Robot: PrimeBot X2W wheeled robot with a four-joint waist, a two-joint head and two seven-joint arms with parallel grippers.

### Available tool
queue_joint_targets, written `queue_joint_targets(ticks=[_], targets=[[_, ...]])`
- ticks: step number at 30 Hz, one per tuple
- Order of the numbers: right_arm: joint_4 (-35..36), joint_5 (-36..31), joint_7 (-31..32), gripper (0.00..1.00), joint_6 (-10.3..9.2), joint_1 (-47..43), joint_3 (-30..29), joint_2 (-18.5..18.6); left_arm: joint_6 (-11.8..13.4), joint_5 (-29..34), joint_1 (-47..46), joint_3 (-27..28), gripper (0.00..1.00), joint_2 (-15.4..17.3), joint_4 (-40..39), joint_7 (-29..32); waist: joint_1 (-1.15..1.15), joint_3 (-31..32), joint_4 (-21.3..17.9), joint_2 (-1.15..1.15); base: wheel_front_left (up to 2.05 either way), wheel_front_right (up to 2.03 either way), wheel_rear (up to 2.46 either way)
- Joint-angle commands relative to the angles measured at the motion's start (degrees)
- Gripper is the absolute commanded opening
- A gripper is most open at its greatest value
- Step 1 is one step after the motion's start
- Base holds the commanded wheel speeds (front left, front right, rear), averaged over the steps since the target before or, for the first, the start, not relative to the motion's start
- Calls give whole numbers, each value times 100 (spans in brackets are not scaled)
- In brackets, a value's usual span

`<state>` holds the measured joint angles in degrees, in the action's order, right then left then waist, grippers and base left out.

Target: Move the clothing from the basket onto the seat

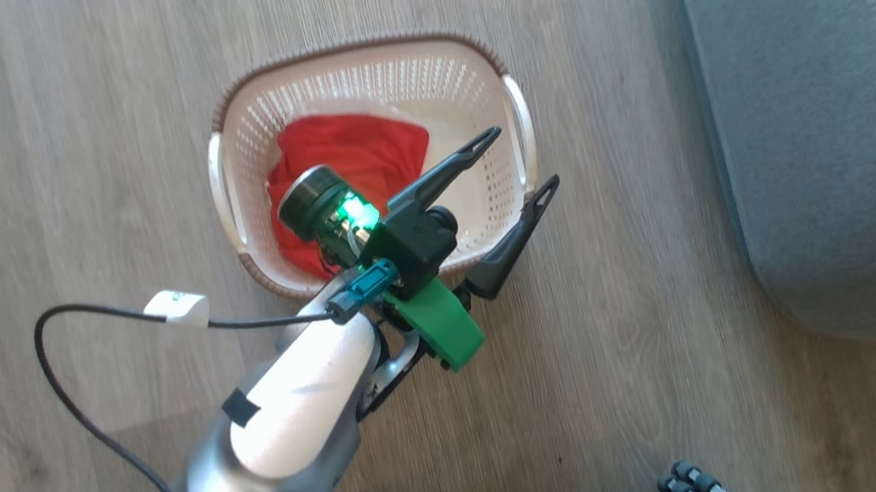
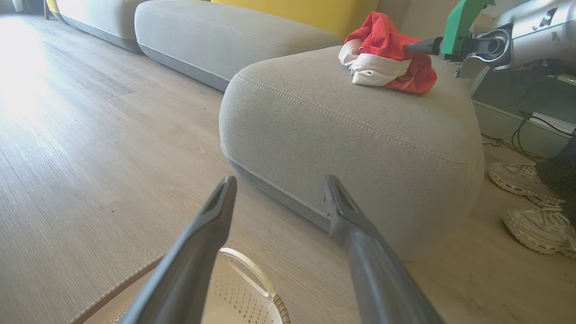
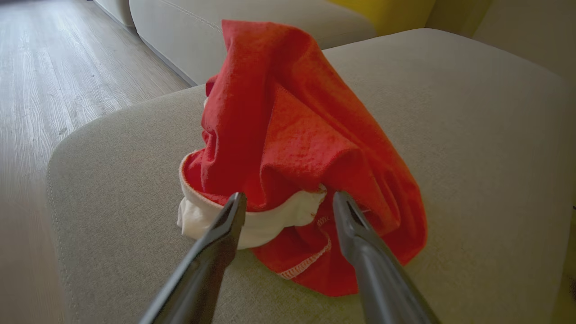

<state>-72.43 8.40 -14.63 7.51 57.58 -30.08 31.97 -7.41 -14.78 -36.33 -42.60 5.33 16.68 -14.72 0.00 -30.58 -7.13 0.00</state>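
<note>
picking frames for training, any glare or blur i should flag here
Left wrist view: sunlight washes out the floor at upper left. Head view: the left hand is motion-smeared at its fingertips, and the seat looks soft. Right wrist view: sharp on the clothing, dim toward the right edge.

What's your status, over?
Left gripper open over basket. Right gripper open at clothing on seat. More red clothing in basket. White shoes beside seat.

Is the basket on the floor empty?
No: in the head view, red clothing lies crumpled inside the basket, covering much of its bottom.
</note>
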Motion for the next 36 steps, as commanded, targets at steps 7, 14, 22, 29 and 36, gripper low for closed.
queue_joint_targets(ticks=[7, 14, 22, 29, 36], targets=[[788, 326, -36, 100, -2, -850, 438, 43, -8, -214, 352, 235, 100, -94, -206, -28, 0, 922, 81, 0, 0, 0, 0], [1472, 522, -36, 100, -2, -1599, 475, -31, -8, -295, 625, 194, 100, -120, -224, -28, 0, 1613, 131, 0, 0, 0, 0], [2257, 639, -37, 100, -2, -2294, 947, -356, -8, -365, 988, 396, 100, -138, -109, -28, 0, 2274, 164, 0, 0, 0, 0], [2992, 848, -37, 100, -2, -2870, 1401, -595, -8, -290, 1245, 771, 100, -164, -22, -28, 0, 2527, 308, 0, 0, 0, 0], [3926, 1045, -37, 100, -2, -3560, 1965, -935, -8, -194, 1512, 1208, 100, -176, 105, -28, 0, 2751, 557, 0, 0, 0, 0]])
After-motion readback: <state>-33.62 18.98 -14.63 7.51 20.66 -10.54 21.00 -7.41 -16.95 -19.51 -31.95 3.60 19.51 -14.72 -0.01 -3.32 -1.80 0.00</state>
